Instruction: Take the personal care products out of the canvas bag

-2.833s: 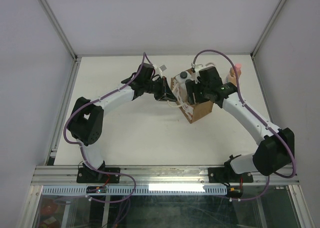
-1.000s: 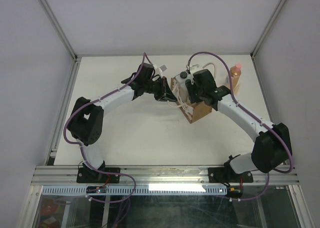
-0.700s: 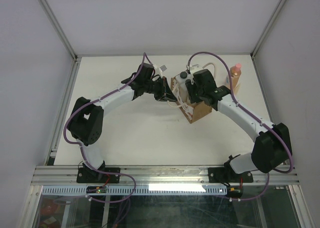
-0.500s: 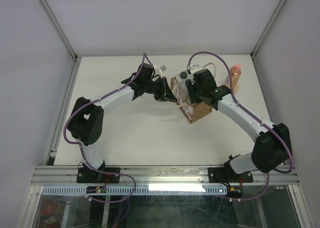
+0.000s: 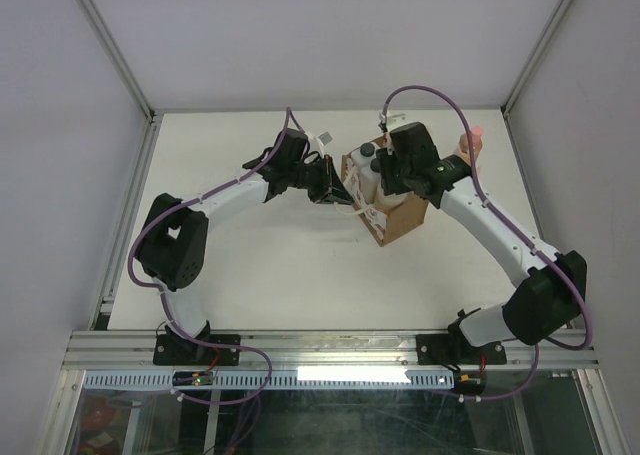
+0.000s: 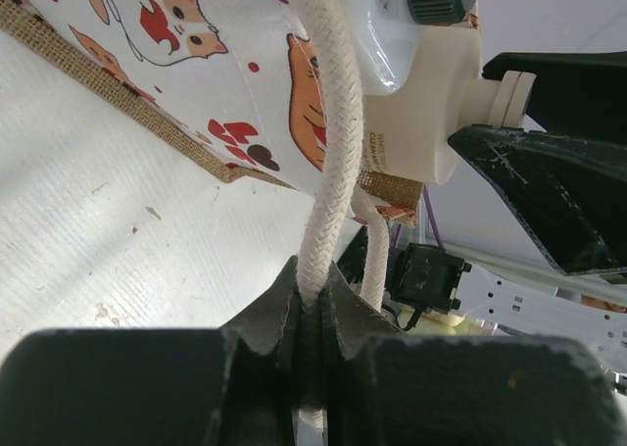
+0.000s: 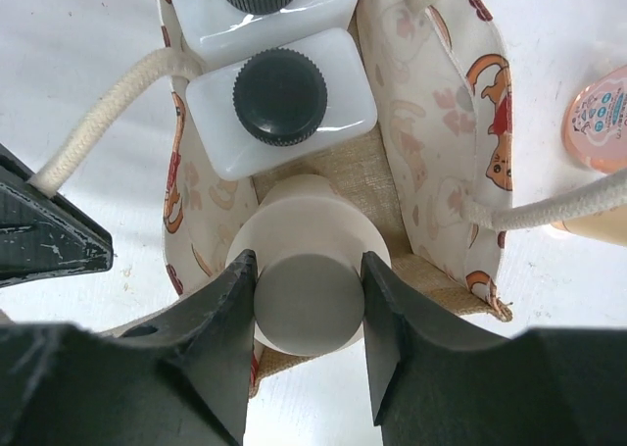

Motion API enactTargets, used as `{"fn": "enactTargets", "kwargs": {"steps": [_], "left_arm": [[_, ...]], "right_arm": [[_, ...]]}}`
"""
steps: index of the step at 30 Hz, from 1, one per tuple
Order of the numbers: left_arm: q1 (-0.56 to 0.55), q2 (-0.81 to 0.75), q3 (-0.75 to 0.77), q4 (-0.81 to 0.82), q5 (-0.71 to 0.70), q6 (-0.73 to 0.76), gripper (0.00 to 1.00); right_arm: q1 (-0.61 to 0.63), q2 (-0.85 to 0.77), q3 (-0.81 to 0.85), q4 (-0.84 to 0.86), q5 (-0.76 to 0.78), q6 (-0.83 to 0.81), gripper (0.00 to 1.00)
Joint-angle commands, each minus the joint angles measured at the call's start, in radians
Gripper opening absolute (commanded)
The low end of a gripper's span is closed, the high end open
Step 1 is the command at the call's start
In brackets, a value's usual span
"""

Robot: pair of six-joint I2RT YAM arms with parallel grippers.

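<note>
The brown canvas bag stands mid-table with its printed lining showing. My left gripper is shut on one cream loop handle and holds it slack. My right gripper is above the bag, shut on the cap of the cream bottle. Two white squarish bottles with dark caps stand behind it in the bag; both also show in the top view. The peach-orange bottle with pink cap stands on the table to the bag's right, also in the right wrist view.
The white tabletop is fenced by a metal frame rail on the left and grey walls behind. The bag's other handle loops toward the peach-orange bottle. My two arms arch in from the near edge.
My right gripper has shifted up and back over the bag and now grips the cream bottle's cap. My left gripper has stayed on the handle.
</note>
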Motion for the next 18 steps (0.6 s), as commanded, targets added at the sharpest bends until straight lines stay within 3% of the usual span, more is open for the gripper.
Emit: {"fn": "enactTargets", "kwargs": {"steps": [1,18], "left_arm": [[0.0,-0.025,0.018,0.046,0.009,-0.021,0.0],[-0.001,0.001,0.042,0.047,0.022,-0.018,0.0]], "right_arm": [[0.003,-0.021,0.104,0.021,0.034,0.027,0.0],[-0.006,-0.008,0.348,-0.191,0.101,0.085,0.0]]}}
